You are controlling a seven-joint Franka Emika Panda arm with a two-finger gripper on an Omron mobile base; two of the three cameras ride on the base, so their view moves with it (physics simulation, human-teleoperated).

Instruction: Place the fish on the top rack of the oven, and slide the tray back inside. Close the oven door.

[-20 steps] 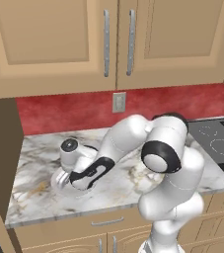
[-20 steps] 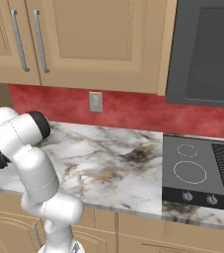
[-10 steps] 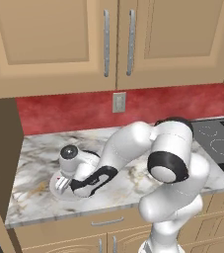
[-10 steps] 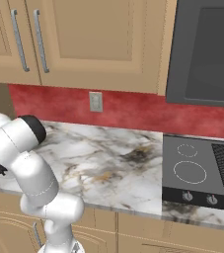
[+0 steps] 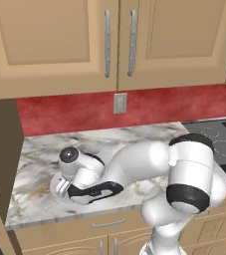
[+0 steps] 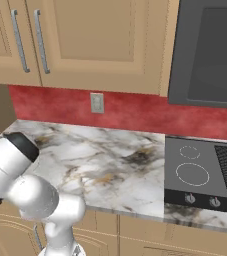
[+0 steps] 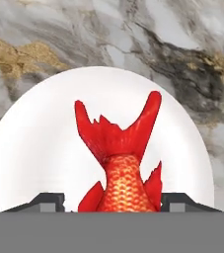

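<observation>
Fish on plate (head cut off), seemingly between claw tips.

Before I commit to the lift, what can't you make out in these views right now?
- Fish head, hand view: cut off at the bottom between the fingers, so contact with its body cannot be told.
- Plate, left base view: mostly hidden beneath the hand and forearm; the fish is covered there.
- Oven, rack and door: none of them can be checked from here; the right base view has the stovetop cut by the edge.
</observation>
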